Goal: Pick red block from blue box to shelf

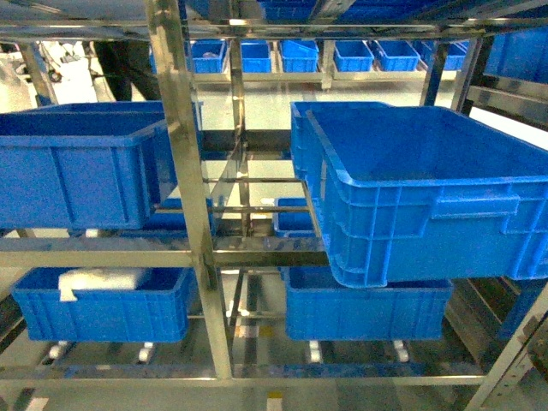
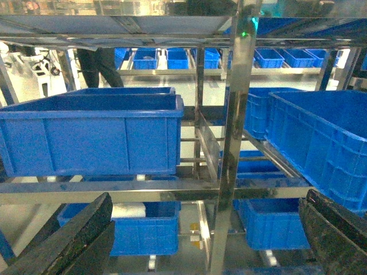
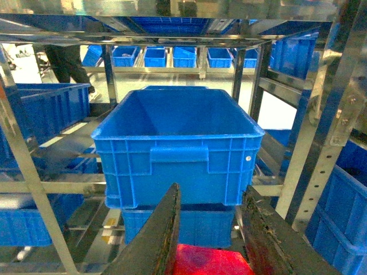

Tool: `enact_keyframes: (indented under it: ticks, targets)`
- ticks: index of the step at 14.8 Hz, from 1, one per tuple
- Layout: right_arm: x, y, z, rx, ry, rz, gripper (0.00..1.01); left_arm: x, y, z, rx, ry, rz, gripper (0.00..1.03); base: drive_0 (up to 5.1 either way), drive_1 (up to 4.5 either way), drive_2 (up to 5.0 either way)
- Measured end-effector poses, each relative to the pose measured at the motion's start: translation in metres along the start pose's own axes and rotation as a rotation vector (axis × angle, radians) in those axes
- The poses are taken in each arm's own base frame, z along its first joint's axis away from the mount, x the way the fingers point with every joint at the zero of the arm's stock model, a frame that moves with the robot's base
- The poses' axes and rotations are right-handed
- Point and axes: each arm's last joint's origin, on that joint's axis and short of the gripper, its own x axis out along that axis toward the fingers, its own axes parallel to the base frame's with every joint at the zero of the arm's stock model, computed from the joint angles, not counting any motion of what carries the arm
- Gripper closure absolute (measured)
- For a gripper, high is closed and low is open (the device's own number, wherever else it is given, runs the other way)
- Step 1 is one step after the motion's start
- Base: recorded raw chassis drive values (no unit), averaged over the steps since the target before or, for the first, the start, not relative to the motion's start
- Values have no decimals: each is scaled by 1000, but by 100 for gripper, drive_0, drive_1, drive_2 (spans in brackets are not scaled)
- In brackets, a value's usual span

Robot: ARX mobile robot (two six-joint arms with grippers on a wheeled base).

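**Red block in R gripper, facing the shelf**

Only the R wrist cam shows it: right gripper (image 3: pixel 209 229) has its fingers closed around the red block (image 3: pixel 206 260), low in frame, in front of a dark blue crate (image 3: pixel 178 149) on the shelf (image 3: pixel 312 154). L wrist cam: left gripper (image 2: pixel 200 235) fingers wide apart, nothing between. Head cam sees neither gripper, just shelf posts (image 1: pixel 184 171) w/ crates. Turquoise box not visible anywhere.

The steel shelf (image 1: pixel 181 128) carries dark blue crates: 1 at the middle tier's left edge (image 1: pixel 81 163), 1 overhanging its right front edge (image 1: pixel 419 193), and 2 below (image 1: pixel 103 312).
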Motion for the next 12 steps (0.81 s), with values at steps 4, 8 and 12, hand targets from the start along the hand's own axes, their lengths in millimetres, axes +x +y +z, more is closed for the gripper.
enact_keyframes:
  ticks: [4, 8, 12]
  targets:
    - [0, 0, 0, 0, -1, 0, 74, 0, 0, 0, 0, 1, 0, 5, 6, 418, -406]
    - [0, 0, 0, 0, -1, 0, 74, 0, 0, 0, 0, 0, 2, 5, 1, 413, -411]
    - [0, 0, 0, 0, -2, 0, 74, 0, 0, 0, 0, 0, 0, 5, 2, 419, -415]
